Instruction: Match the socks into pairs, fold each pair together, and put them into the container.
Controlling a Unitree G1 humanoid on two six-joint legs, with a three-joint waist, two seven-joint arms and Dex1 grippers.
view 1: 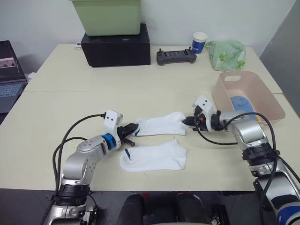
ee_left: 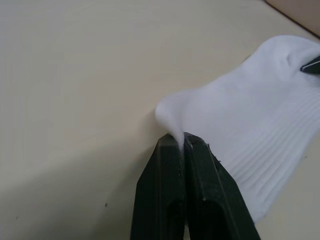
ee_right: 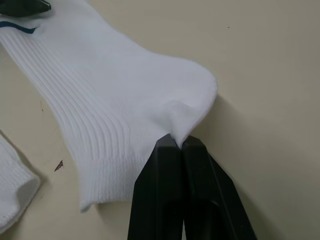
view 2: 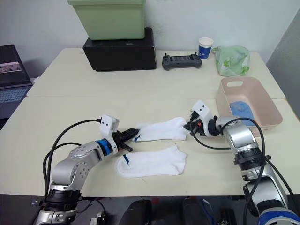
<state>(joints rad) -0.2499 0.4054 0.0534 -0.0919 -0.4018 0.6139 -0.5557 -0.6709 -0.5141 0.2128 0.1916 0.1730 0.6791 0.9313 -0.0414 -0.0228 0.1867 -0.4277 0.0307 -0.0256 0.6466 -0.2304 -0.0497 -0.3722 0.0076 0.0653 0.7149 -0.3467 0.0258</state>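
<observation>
My left gripper (view 1: 132, 129) and right gripper (view 1: 188, 121) each pinch an opposite end of the far white sock (view 1: 159, 124), stretched flat between them on the table (view 1: 70, 103). Second white sock (view 1: 153, 157) just nearer. Two white counted. Pink tub (view 1: 267, 101) at right holds blue socks (view 1: 242, 103).

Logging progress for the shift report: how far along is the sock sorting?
Done: light blue socks already lie in the pink tub. In hand: the left gripper and right gripper each pinch one end of a white sock. Left: laying it on the second white sock, folding, binning.
</observation>
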